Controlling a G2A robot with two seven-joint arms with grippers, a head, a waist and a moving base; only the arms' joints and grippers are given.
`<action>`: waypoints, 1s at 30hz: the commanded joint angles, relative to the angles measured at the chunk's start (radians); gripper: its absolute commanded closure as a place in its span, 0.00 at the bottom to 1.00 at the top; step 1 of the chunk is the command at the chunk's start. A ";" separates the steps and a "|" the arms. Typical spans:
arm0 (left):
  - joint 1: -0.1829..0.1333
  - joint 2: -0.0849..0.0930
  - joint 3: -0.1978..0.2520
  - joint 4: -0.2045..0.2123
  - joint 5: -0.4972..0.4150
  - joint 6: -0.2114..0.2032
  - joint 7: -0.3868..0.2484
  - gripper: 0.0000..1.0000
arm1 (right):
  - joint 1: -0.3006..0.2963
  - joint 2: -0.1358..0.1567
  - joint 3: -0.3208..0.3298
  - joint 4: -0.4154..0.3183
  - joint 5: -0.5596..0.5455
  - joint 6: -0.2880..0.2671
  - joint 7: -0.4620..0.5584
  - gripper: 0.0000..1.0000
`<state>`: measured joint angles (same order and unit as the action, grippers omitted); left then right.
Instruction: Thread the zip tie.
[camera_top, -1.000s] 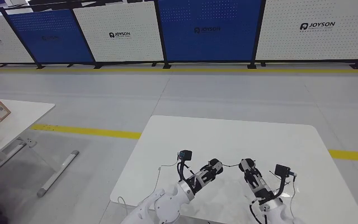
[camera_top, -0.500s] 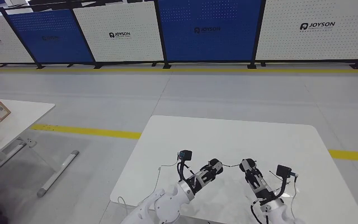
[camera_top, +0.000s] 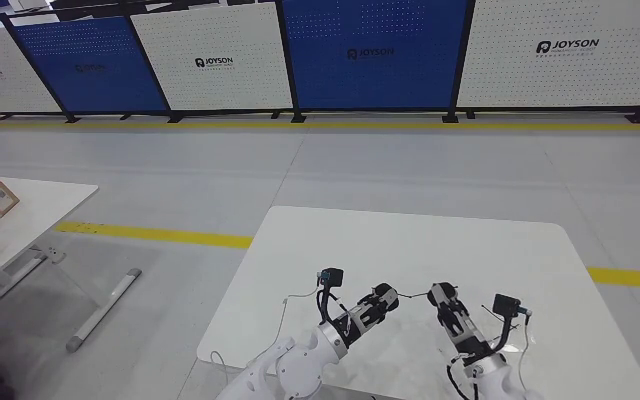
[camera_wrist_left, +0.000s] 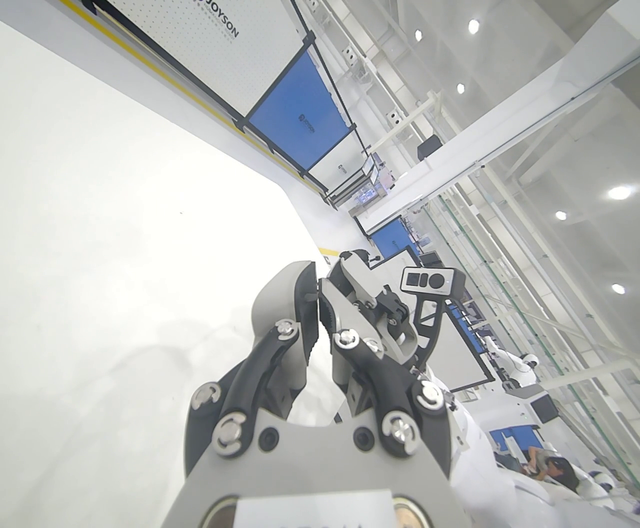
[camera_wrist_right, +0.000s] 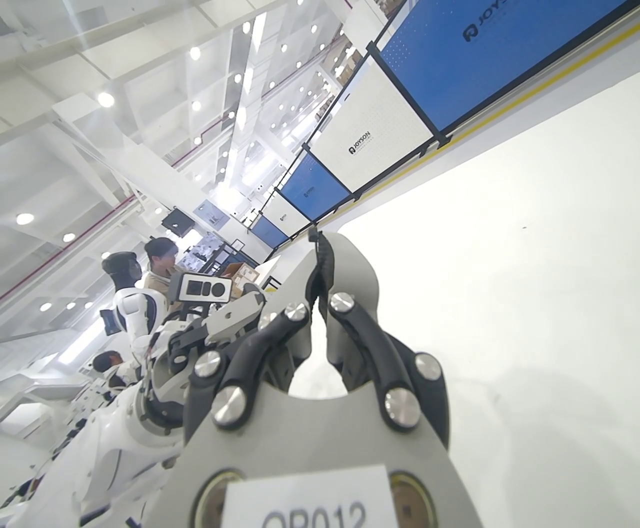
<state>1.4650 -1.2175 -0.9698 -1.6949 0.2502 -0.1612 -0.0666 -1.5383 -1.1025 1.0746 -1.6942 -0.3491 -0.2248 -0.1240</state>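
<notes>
- Holding the tie (camera_top: 411, 294) low centre in the top view, I had my left gripper (camera_top: 391, 292) and right gripper (camera_top: 433, 293) each pinched shut on one end, above the table (camera_top: 420, 240).
- No closed loop showed; I judged the threading not yet done.

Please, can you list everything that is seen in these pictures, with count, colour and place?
thin dark zip tie: one, dark, stretched between the two hands.
large white rounded table: one, white, under both arms.
second white table: one, white, far left.
flat partition panels: several, blue and white, in a row behind.
painted floor lines: two, yellow, across the grey floor.
left hand: one, grey and black, shut on one tie end.
right hand: one, grey and black, shut on the other end.
</notes>
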 joint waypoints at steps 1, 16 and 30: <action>0.000 0.000 0.000 0.000 0.000 0.000 0.000 1.00 | -0.004 -0.002 0.004 -0.002 -0.004 -0.001 0.003 1.00; 0.000 0.000 0.000 0.000 0.000 0.000 0.000 1.00 | -0.005 -0.019 0.010 0.002 -0.021 -0.001 0.022 1.00; 0.000 0.000 0.000 0.000 0.000 0.000 0.000 1.00 | -0.037 -0.028 0.045 -0.012 -0.035 -0.021 0.009 1.00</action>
<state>1.4650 -1.2175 -0.9698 -1.6949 0.2502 -0.1612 -0.0666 -1.5750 -1.1301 1.1196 -1.7055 -0.3833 -0.2474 -0.1159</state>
